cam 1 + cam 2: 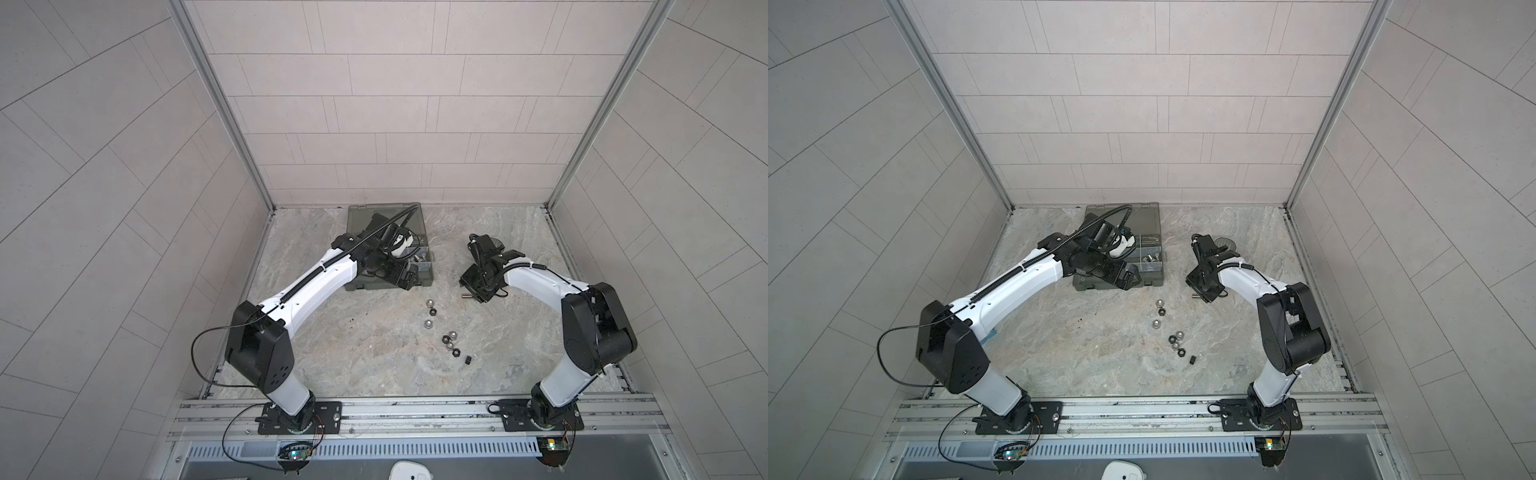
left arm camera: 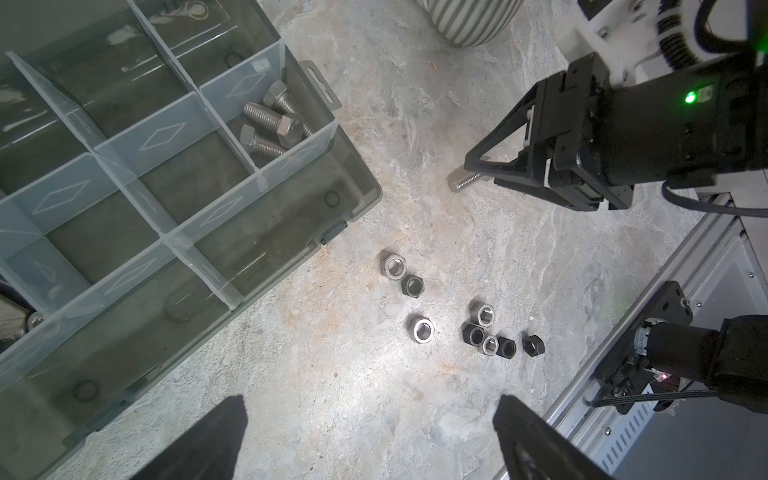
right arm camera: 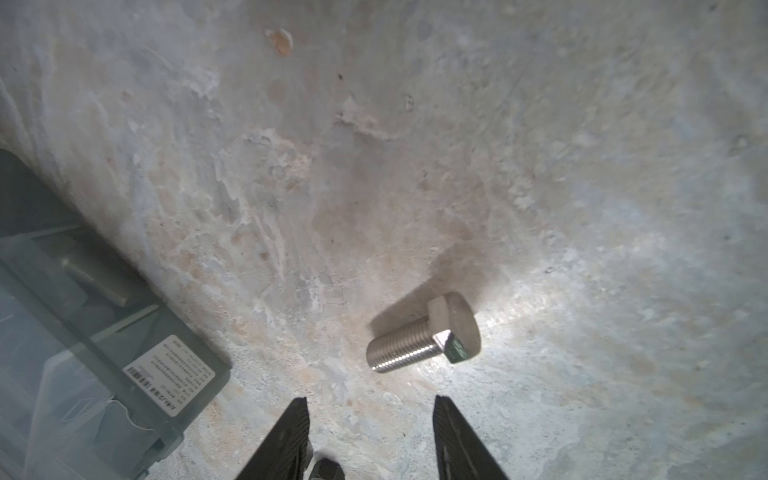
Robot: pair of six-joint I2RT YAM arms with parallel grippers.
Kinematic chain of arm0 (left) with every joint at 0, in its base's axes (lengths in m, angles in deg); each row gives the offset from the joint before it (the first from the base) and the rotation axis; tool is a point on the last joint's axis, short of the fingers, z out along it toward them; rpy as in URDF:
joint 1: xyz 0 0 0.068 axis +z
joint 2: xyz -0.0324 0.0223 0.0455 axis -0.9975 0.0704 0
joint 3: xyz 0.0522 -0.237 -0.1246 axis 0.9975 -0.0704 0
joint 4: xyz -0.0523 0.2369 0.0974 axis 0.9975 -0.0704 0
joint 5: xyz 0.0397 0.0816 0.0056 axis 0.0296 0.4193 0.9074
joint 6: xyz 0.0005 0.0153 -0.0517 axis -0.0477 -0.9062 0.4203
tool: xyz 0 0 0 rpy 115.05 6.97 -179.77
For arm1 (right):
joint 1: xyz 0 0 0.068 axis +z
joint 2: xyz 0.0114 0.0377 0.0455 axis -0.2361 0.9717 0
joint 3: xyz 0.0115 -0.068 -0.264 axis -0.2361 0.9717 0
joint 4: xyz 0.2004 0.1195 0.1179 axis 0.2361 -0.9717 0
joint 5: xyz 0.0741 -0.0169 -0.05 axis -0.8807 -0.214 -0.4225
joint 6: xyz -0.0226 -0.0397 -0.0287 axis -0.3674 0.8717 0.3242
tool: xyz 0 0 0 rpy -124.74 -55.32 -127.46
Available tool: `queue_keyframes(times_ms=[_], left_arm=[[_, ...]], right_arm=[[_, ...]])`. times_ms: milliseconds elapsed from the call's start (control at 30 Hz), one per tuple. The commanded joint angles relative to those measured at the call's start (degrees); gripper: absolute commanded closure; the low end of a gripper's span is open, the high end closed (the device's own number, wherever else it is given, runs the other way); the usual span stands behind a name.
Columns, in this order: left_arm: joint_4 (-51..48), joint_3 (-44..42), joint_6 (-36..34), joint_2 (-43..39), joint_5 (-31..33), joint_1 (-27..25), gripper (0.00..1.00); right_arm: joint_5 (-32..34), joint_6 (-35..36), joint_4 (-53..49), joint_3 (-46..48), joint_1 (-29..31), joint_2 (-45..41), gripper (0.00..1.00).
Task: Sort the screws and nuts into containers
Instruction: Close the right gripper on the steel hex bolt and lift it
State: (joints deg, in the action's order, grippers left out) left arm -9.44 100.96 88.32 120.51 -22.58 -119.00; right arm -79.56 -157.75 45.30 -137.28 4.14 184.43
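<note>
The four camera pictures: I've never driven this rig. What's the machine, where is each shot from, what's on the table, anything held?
A robot's left arm and right arm, each ending in a two-finger gripper. Both top views look down on the table; each wrist view looks forward from one arm's wrist. On the table: an open compartment box with bolts in one compartment, eight loose nuts, one loose bolt and a striped mug. The left gripper is wide open; the right gripper is open just short of the loose bolt. Nothing is held.

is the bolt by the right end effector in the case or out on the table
Out. The bolt lies on its side on the table, outside the case, ahead of the open right end effector, not gripped.
</note>
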Motion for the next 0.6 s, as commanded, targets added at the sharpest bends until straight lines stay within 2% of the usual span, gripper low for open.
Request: queue_keyframes(times_ms=[0, 567], left_arm=[[-0.13, -1.4, -0.26, -1.2, -0.04, -0.18, 0.0], [-0.2, -1.69, -0.57, -1.52, 0.11, -0.02, 0.0]], right_arm=[[0.33, -3.24, -0.3, 1.42, 0.56, -1.2, 0.5], [0.76, -4.03, 2.97, 2.36, 0.06, 2.28, 0.5]])
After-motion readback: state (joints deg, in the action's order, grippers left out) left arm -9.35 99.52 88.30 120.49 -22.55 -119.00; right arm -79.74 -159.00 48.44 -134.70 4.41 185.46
